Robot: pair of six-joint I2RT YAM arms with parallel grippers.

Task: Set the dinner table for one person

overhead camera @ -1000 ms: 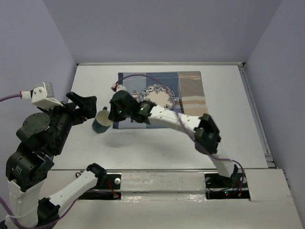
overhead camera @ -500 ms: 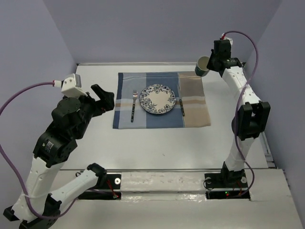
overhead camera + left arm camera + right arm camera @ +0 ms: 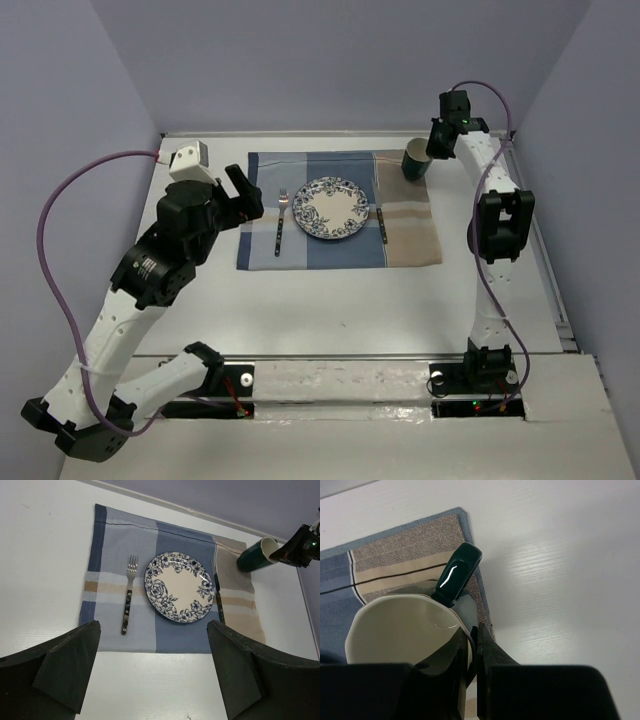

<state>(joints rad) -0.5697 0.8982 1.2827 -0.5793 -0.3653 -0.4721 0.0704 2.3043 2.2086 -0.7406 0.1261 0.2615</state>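
While mug (image 3: 415, 160) leans (placemat (image 3: 310, 256) corner), fork (image 3: 279, 226) and knife (image 3: 381, 222) flank plate (image 3: 331, 208)

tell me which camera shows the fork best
The left wrist view: the fork is large and unblocked, tines and patterned handle clear. The top view shows it whole but tiny. The right wrist view does not show it.

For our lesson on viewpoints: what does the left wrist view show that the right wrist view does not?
Only the left wrist: the plate, fork, knife and the open left claw. Only the right wrist: the handle of the green mug. Both: that mug held at its rim by the right claw, the striped placemat and the dinner table.
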